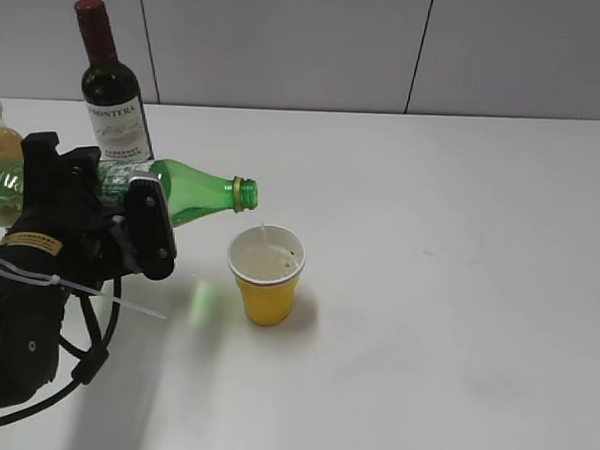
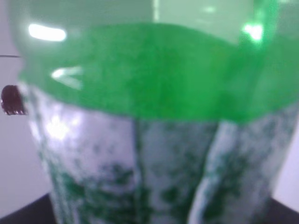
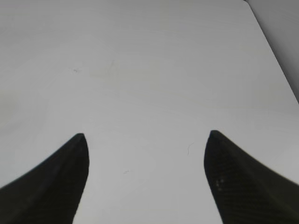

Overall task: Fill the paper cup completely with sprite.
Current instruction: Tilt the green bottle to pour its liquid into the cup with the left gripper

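Our left gripper (image 1: 131,228) clamps the sprite bottle (image 1: 197,196), pouring toward three o'clock into the paper cup (image 1: 266,276) (partly full); we judge more tilt comes next. Right gripper (image 3: 145,179) is spread, idle.

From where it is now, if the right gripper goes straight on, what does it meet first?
Probably only the table. The open right gripper points down at bare white tabletop, and nothing else shows in its line, though depth is hard to judge.

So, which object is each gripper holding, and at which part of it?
The left gripper holds the green sprite bottle around its labelled body, tipped with its mouth over the paper cup. The right gripper is open and holds nothing.
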You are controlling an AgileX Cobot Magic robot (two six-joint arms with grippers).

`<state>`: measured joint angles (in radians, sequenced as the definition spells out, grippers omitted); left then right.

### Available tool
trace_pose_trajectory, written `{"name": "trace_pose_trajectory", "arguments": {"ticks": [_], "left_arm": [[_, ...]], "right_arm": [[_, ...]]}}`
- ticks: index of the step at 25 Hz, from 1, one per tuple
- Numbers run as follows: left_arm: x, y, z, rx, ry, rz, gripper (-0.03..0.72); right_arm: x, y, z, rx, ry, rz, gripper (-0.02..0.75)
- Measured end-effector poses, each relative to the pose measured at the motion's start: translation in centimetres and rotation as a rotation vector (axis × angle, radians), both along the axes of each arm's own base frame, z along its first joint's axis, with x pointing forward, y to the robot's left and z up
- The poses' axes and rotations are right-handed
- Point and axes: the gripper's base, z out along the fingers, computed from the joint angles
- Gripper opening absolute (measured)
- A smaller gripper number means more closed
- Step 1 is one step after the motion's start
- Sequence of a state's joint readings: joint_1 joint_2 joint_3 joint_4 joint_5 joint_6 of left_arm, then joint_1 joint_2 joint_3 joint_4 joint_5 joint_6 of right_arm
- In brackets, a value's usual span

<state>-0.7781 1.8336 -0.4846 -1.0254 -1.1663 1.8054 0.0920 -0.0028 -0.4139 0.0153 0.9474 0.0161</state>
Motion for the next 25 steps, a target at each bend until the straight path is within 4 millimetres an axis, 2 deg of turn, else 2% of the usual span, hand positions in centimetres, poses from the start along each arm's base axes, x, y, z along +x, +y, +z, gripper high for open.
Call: {"name": "trace_pose_trajectory", "arguments": {"ticks": [25], "left_arm": [[-0.09,0.22,-0.03,0.107,0.022,0.003,0.447]], "right_arm": [[0.0,0.0,0.0,0.0,0.0,0.0,0.594]]}}
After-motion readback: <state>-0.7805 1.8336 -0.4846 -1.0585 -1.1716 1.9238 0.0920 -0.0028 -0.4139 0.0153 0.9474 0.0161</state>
